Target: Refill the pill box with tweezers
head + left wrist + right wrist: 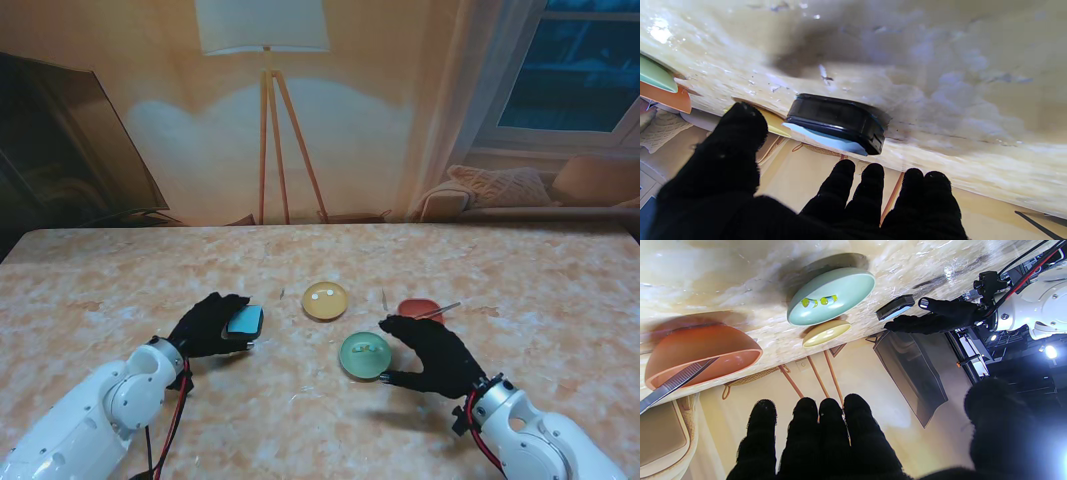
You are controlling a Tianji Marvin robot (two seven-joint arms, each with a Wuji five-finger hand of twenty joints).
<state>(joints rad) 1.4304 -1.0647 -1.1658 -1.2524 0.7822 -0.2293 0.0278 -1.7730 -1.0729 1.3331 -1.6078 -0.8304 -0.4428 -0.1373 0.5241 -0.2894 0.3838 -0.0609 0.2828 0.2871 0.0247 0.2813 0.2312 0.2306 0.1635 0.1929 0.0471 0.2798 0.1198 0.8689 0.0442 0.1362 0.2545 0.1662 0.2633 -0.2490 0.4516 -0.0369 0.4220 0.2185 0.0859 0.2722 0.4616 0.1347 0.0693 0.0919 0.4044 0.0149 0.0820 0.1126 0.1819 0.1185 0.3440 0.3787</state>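
Note:
The pill box [245, 320], blue with a black rim, sits on the table at my left hand's [208, 325] fingertips. In the left wrist view the box [836, 121] lies just beyond the spread fingers [870, 180] and thumb, with a gap showing. Metal tweezers [437, 311] rest across the orange dish [420, 308]; the right wrist view shows the tweezers [676, 381] leaning on the orange dish's [703, 350] rim. My right hand [432, 355] hovers open between the orange dish and the green dish [365, 356], holding nothing. The green dish [831, 295] holds yellow pills [820, 301].
A yellow dish [325, 300] with small white pills stands farther from me than the green dish, between the two hands. The marble table's far edge [320, 226] runs in front of a backdrop showing a lamp and a sofa.

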